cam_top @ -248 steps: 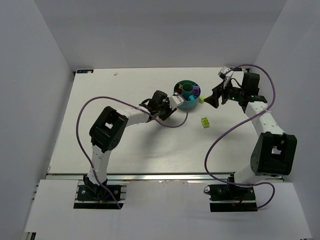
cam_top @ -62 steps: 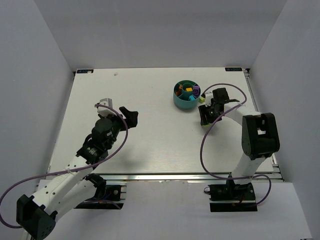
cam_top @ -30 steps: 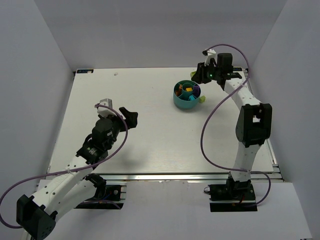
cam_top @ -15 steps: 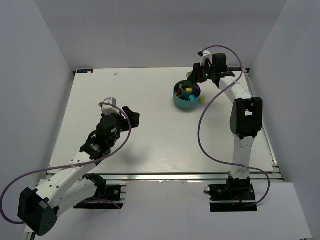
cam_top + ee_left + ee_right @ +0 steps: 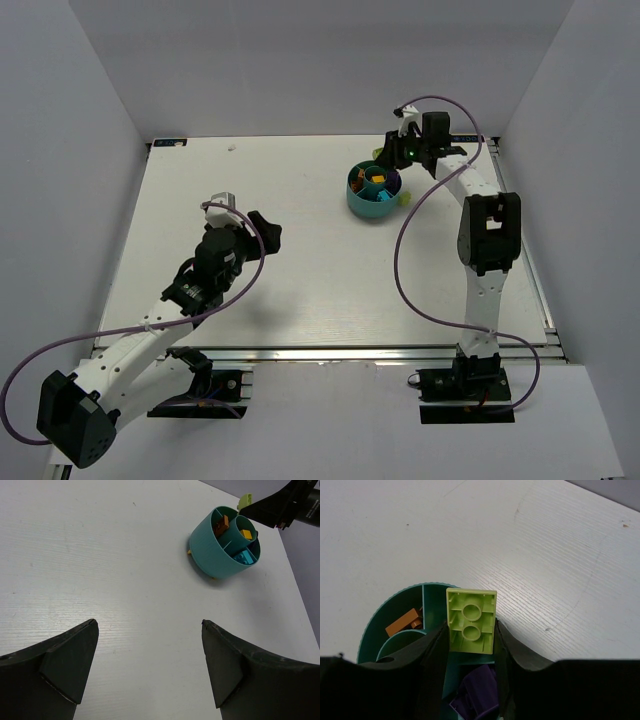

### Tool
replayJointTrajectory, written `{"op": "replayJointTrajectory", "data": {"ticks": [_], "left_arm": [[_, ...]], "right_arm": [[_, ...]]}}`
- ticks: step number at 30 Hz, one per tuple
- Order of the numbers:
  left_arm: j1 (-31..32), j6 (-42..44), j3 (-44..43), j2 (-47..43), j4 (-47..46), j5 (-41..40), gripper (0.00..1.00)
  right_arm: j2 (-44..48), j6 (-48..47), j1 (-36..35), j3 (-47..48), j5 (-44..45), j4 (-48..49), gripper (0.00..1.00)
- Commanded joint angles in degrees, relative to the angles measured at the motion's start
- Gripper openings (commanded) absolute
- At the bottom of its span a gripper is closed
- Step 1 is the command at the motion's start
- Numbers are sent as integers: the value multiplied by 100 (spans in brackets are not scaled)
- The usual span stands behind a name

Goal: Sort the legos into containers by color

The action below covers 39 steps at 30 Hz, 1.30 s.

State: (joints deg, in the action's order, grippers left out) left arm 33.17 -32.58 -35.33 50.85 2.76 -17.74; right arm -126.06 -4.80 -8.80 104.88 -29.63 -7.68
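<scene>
Left pincer nearest to us: both jaws spread wide with nothing between them. We note it hanging over the middle-left of the table, well apart from the bowl and turned toward it. Farther on, toward the table's far right corner, stands the teal bowl, upright, its wedge sections ringed round a central cup. In it we count an orange brick in a wedge on the left side, a yellow brick in the central cup, a cyan brick in a wedge on the near side, and purple bricks in a wedge on the right. One loose lime piece lies on the table just beside the bowl's right wall, too small for us to make out more. Farthest out, the right pincer sits above the bowl's far rim, jaws part closed and clamped on the two long sides of a lime green brick. Its hollow underside, with two round tubes, faces the wrist camera. The brick hangs over the rim where a divider meets it, next to the orange brick's wedge; which section lies straight beneath it we cannot tell.
</scene>
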Motion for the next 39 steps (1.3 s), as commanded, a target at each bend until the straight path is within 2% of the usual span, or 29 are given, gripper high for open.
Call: {"op": "replayJointTrajectory", "data": {"ticks": [1,4,9,14,24,25,27,28,33,39], "left_arm": [[-21,59,-211,-58,22,51,93],[-21,32,-193,-58,5,42,93],[-21,32,-211,-66,-4,69,93],[-21,32,-202,-66,-22,69,93],[-21,50,-246,-75,4,42,93],[-21,41,-246,-101,13,25,93],[-21,-11,-211,-163,40,-2,93],[-21,-20,-202,-163,40,-2,93],[-21,-73,-106,-216,-13,7,93],[-21,-29,-123,-172,-4,42,93]], "right_arm": [[-50,-127,-8,164,62,180,25],[-77,-144,-8,164,80,162,31],[-94,-136,-8,173,97,153,51],[-68,-127,-8,147,80,135,57],[318,-293,132,76,-69,127,60],[484,-468,194,33,-235,135,63],[800,-914,578,-430,-534,144,89],[802,-918,581,-433,-631,144,89],[934,-2294,992,-661,-948,-882,90],[1066,-3035,1143,-1347,-878,-1138,89]]}}
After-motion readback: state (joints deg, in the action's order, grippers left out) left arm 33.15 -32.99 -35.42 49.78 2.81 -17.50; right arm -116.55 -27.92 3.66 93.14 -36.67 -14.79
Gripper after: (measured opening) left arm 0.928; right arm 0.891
